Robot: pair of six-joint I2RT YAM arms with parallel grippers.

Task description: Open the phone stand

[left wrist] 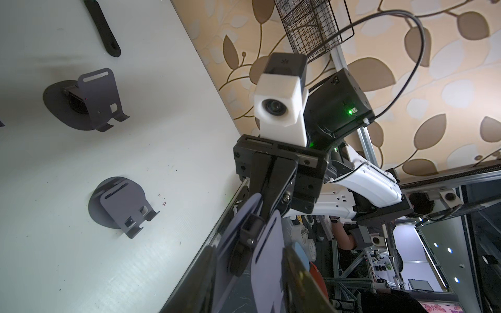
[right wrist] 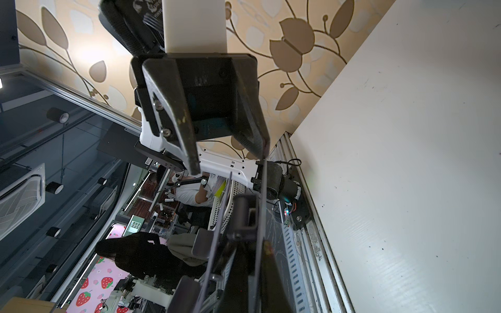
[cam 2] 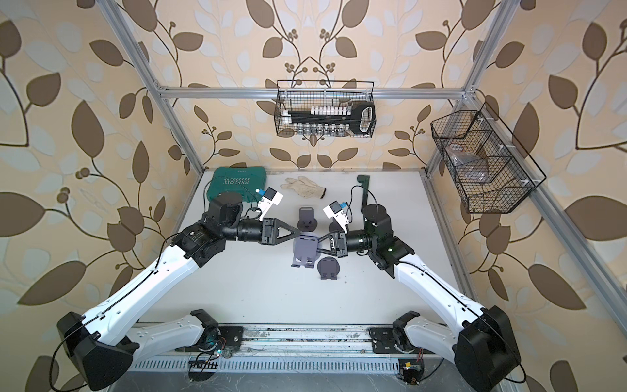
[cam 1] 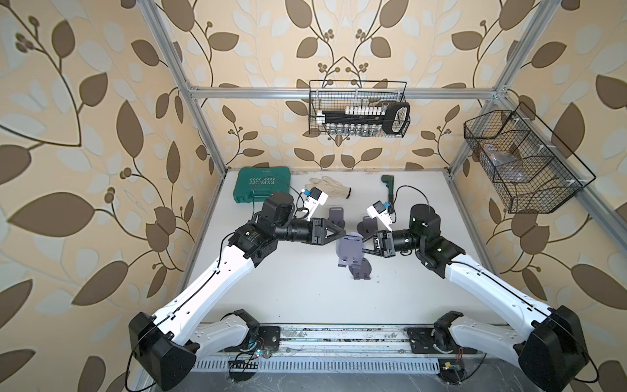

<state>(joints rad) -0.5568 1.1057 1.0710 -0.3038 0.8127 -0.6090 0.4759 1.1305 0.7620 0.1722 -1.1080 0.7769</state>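
Slippage worries me: my right pincer (cam 1: 364, 245) is clenched on the stand (cam 1: 350, 249), held aloft over the worktop (cam 1: 305, 298), while my left pincer (cam 1: 344, 232) gapes around its edge; a skewed pull could twist it loose.

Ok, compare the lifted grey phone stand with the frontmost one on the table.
The lifted grey metal phone stand is pinched in the right gripper, off the table; the dark grey stand lies on it untouched. The lifted stand looks paler than the lying one. Both end in two hooked tabs.
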